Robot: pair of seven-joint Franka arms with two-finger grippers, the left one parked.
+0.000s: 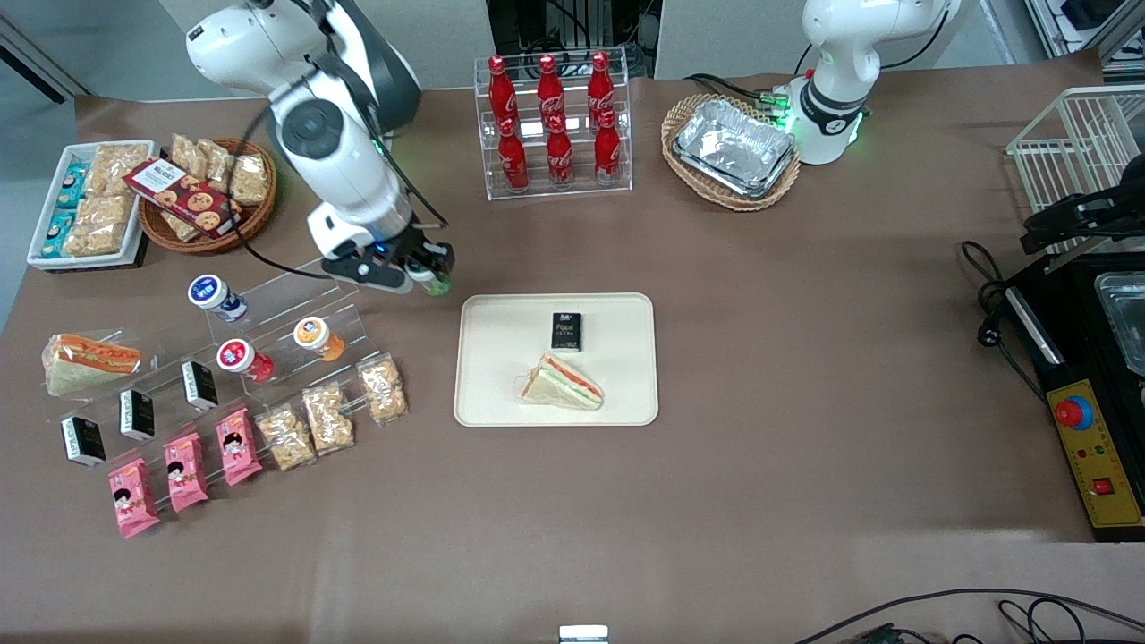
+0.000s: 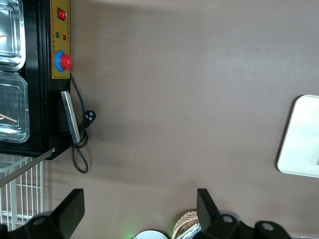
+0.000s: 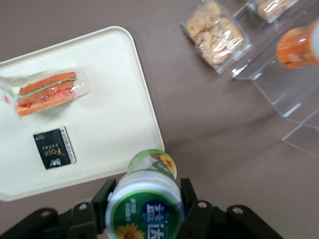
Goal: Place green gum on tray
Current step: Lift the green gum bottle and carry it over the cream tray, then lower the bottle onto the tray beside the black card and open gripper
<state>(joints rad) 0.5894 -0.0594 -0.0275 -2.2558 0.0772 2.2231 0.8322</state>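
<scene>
My gripper (image 1: 428,275) pinches the gum (image 3: 145,199) by its smooth, light, rigid sides, just beside the tray (image 1: 483,404).

- One gripper (image 1: 428,275) is holding one green gum (image 1: 436,283) above the table, just beside the corner of one cream tray (image 1: 626,407).
- Three other gum bottles (image 1: 217,298) are sitting on the clear stepped stand.
- Six red cola bottles (image 1: 550,85) are standing in the clear rack.
- Two wrapped sandwiches are showing: one (image 1: 562,383) on the tray, one (image 1: 89,360) toward the working arm's end.
- Four small black packets are lying about: one (image 1: 566,331) on the tray, three (image 1: 137,414) on the stand.
- Three pink packets (image 1: 186,471) are lying in a row.
- Three clear snack bags (image 1: 328,418) are lying beside them.
- Two wicker baskets (image 1: 732,152) are sitting on the table.
</scene>
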